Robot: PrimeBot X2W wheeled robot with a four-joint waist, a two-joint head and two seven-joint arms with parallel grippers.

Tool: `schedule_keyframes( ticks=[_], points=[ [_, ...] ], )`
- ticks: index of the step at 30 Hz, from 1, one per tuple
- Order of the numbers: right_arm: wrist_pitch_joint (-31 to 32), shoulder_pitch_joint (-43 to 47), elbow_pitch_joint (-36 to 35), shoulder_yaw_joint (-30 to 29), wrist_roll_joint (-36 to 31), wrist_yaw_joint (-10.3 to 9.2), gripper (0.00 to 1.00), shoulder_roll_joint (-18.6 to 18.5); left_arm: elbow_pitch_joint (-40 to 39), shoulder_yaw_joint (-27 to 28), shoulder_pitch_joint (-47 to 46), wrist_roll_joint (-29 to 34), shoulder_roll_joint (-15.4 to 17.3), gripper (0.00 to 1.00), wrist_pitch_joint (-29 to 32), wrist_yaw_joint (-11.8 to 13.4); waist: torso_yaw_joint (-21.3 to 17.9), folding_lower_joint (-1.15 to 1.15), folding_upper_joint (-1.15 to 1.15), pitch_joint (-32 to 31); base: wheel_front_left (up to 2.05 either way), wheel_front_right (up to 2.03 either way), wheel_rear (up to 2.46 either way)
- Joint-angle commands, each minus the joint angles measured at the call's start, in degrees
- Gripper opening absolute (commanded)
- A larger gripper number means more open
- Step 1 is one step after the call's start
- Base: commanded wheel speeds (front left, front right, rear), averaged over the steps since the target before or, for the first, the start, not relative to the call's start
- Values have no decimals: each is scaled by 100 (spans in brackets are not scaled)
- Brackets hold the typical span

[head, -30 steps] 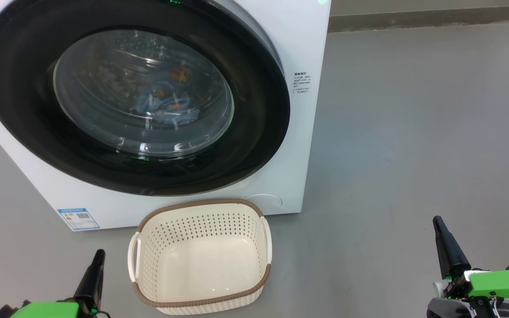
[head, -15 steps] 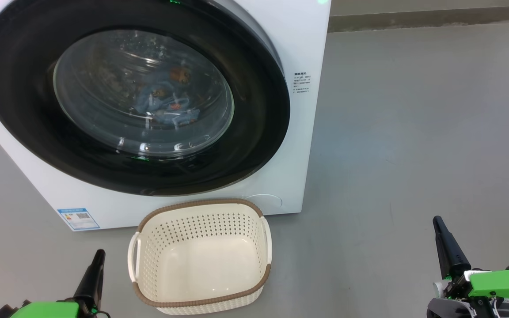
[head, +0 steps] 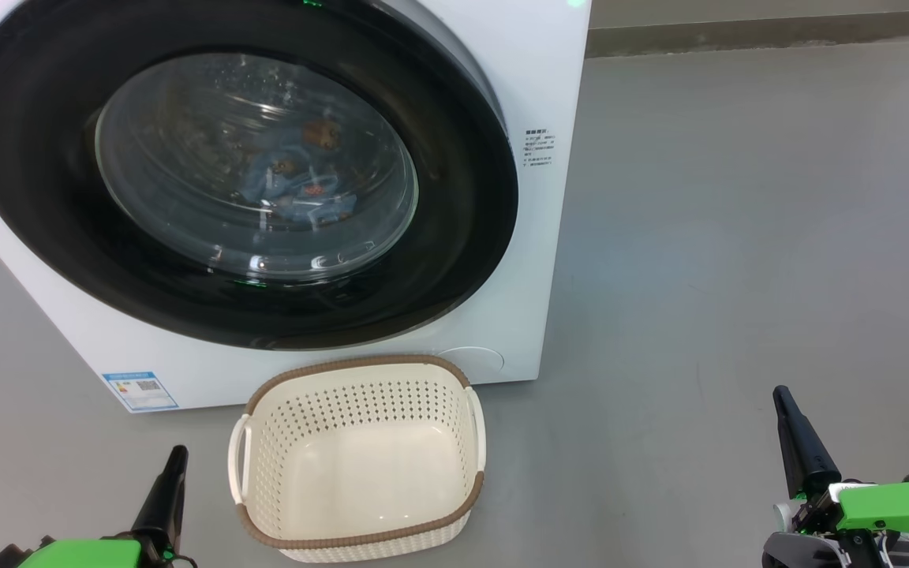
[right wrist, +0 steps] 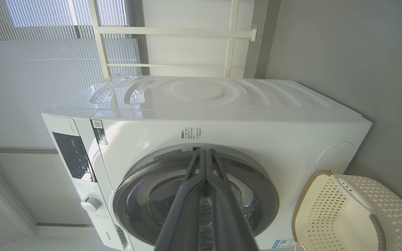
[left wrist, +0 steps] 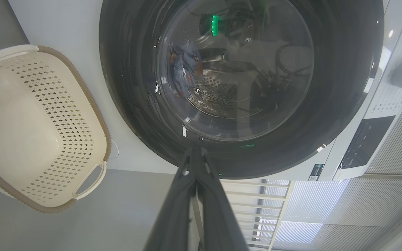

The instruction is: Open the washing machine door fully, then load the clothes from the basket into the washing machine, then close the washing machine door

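Note:
The white washing machine (head: 549, 87) fills the upper left of the head view, its round black washing machine door (head: 454, 260) shut flat against the front. Through the glass porthole the light blue clothes (head: 297, 185) lie inside the drum, also seen as clothes (left wrist: 183, 71) from the left wrist. The cream basket (head: 360, 454) stands empty on the floor before the machine. My left gripper (head: 176, 456) rests shut at the lower left, beside the basket. My right gripper (head: 780, 396) is shut at the lower right, well clear of both. Both hold nothing.
Bare grey floor (head: 738, 237) stretches to the right of the machine up to a wall skirting (head: 770, 35). A blue label (head: 139, 390) sits low on the machine's front. The control panel (right wrist: 73, 155) and a knob (right wrist: 90, 204) are on the machine's upper front.

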Motion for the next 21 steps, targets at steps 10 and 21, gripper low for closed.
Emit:
schedule_keyframes(
  ticks=[10, 21],
  points=[
    [46, -44, -175, 128, 23, 9, 0, -16, -155, 196, -240, -49, 75, 0, 17, -15, 0, 0, 0, 0, 0, 0, 0],
    [45, -44, -175, 128, 23, 9, 0, -16, -155, 196, -240, -49, 75, 0, 17, -15, 0, 0, 0, 0, 0, 0, 0]
  ],
)
